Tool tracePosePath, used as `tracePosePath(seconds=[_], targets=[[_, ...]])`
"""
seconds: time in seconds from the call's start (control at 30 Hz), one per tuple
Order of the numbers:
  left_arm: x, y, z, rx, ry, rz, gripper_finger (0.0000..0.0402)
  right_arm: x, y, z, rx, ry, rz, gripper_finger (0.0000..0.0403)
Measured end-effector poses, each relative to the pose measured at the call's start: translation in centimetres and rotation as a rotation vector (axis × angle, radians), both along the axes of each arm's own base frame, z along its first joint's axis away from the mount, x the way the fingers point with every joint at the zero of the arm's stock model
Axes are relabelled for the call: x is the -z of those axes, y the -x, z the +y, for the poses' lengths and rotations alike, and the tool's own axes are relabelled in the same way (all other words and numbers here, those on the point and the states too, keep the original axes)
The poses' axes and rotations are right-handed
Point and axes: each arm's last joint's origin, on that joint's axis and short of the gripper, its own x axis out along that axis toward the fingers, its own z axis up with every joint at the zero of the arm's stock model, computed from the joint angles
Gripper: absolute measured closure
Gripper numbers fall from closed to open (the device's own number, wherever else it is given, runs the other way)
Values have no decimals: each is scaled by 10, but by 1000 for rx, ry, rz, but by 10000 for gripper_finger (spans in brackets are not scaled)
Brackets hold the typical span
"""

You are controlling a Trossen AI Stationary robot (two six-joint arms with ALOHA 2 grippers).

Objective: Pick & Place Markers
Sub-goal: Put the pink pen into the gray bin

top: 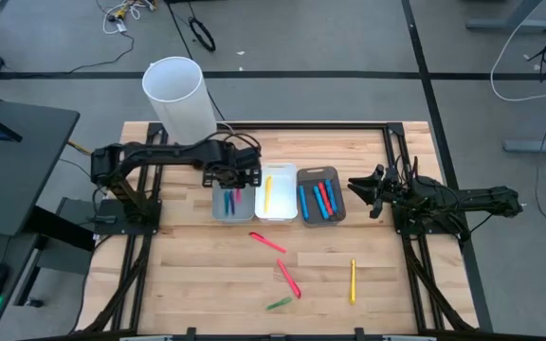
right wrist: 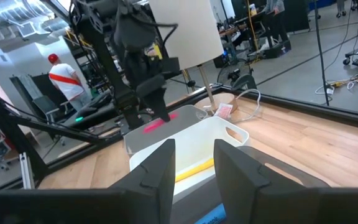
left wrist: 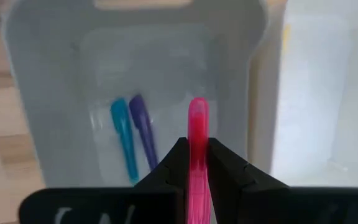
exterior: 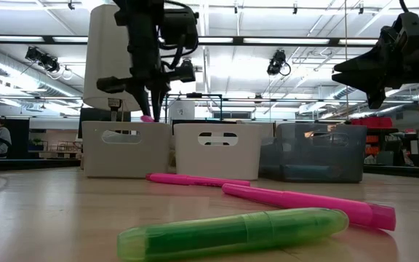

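Observation:
My left gripper (top: 233,180) hangs over the left pale bin (top: 219,212), shut on a pink marker (left wrist: 197,121). A teal marker (left wrist: 123,134) and a purple marker (left wrist: 145,130) lie on that bin's floor. The middle white bin (top: 278,214) holds a yellow marker (top: 266,192). The right grey bin (top: 337,194) holds blue and red markers. Loose on the table lie two pink markers (top: 266,242) (top: 289,278), a green marker (top: 279,303) and a yellow marker (top: 353,280). My right gripper (top: 363,189) waits open at the table's right. My left gripper pinches the pink marker's shaft (left wrist: 197,150) between its two fingers. The fingers come from above, pointing steeply down. The marker sticks out past the fingertips, its free end (right wrist: 151,126) over the bin's opening, clear of the bin's floor and of the markers lying there.
A tall white cylinder (top: 178,95) stands at the table's far left, close behind my left arm. The three bins stand side by side in a row at the table's middle. Bare wood shows between the loose markers and the near edge.

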Motion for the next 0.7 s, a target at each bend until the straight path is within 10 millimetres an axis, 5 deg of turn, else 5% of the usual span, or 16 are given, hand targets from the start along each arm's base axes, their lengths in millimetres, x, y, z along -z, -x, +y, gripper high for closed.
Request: tracePosePath(seconds=[0.7], targets=[[61,2,-10,-75,24,24,363,0,0,0,0,0,1,292]])
